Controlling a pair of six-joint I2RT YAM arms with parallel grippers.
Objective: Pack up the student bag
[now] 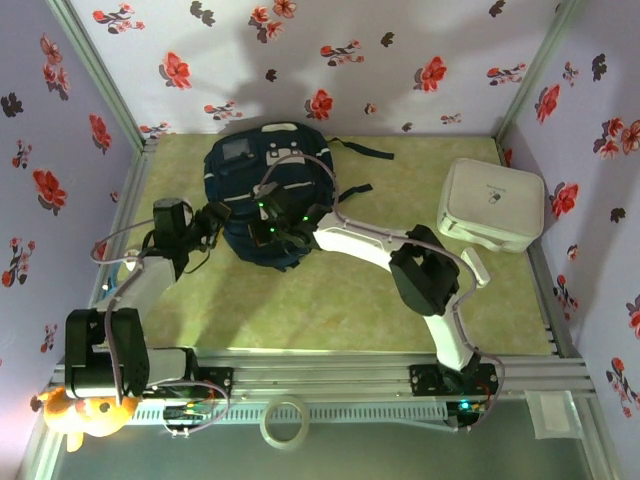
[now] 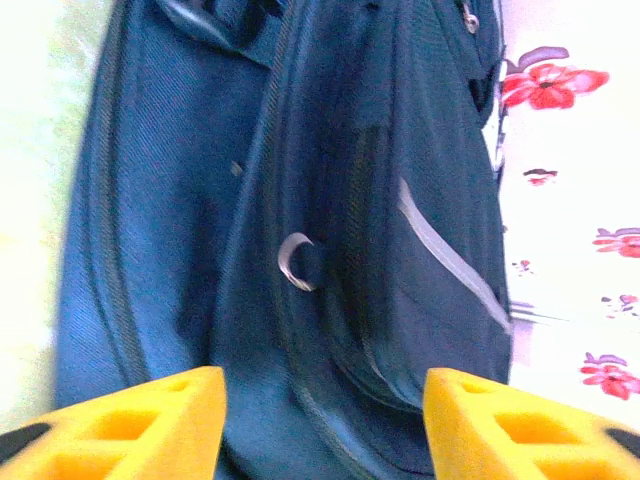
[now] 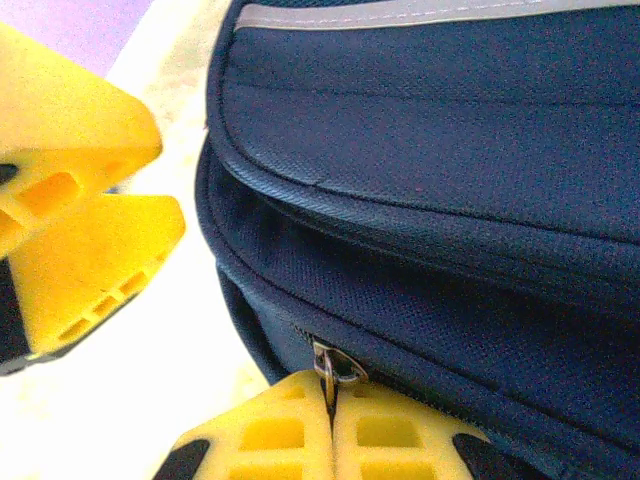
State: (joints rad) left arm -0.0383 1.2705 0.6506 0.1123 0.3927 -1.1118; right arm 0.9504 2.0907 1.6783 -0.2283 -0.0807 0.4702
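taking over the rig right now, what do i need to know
Left gripper: open, facing the side of the student bag, holding nothing.
Right gripper: shut on a zipper pull at the bag's lower edge.
Bag lies at the back left of the table; white box sits apart at the far right.
Done: zipper pull gripped.
Left: unzip, then pack the bag.

student bag: navy, lying flat at the back left of the table, straps trailing right
left gripper: at the bag's left edge
right gripper: over the bag's near end
white box: far right corner, well apart from the bag
tape roll: on the near rail, between the arm bases
plush toy: orange, beside the left base
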